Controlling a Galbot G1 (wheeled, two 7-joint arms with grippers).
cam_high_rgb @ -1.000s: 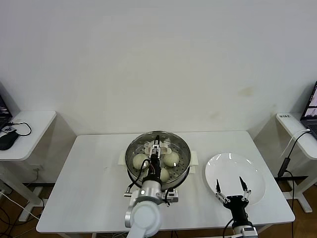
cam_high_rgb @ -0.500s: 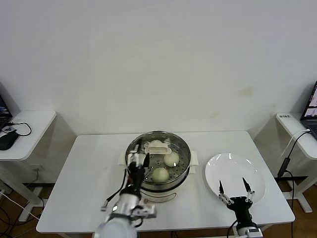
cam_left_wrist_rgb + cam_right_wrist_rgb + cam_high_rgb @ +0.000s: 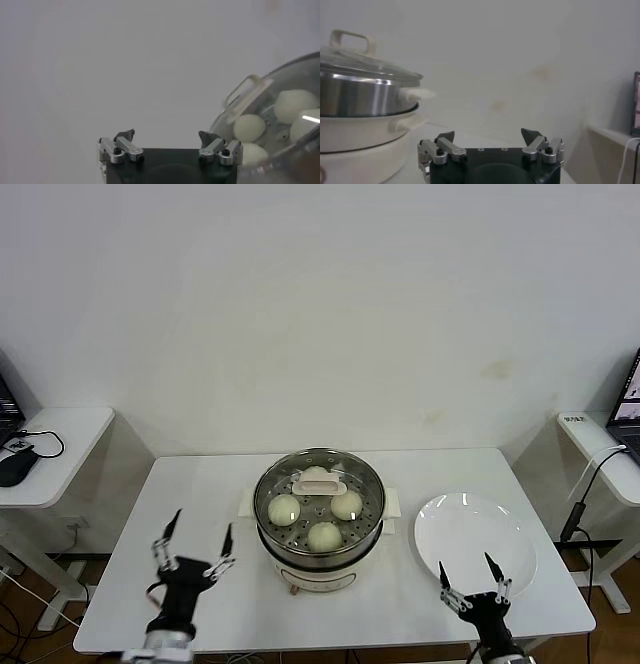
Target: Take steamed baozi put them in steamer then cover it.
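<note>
Hovering: left claw (image 3: 194,544) spread, empty | cover (image 3: 319,486) on steamer (image 3: 318,539), well right

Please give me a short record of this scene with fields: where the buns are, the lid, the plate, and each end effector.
baozi: three buns plainly seen in the steamer, a fourth partly behind the lid handle
cover: glass lid on the steamer, closed
plate: white plate, nothing on it, right of the steamer
left end effector: open, holds nothing, near the table's front left
right end effector: open, holds nothing, at the plate's front edge
</note>
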